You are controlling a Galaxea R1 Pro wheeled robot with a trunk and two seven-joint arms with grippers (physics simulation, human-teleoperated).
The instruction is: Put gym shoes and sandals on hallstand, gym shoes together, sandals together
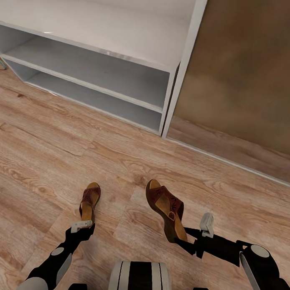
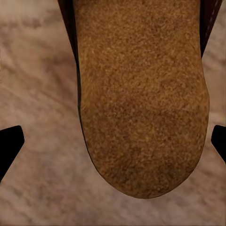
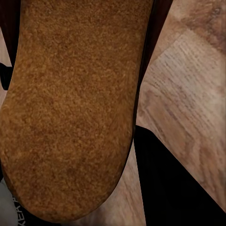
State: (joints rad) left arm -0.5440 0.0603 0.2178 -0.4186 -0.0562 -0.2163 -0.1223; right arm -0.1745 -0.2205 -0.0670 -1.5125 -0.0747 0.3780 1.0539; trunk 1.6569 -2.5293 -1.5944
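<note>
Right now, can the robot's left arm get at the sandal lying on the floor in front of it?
Probably yes: the left gripper sits right at the heel of the left sandal, open, with nothing between them.

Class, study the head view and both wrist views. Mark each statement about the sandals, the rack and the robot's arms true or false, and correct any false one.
1. The left sandal lies flat on the corridor floor. True.
2. The right sandal sits on a rack shelf. False: it is tilted on its side above the floor, at the right gripper.
3. The hallstand shelves in view hold shoes. False: they are bare.
4. The left gripper is at the left sandal's heel. True.
</note>
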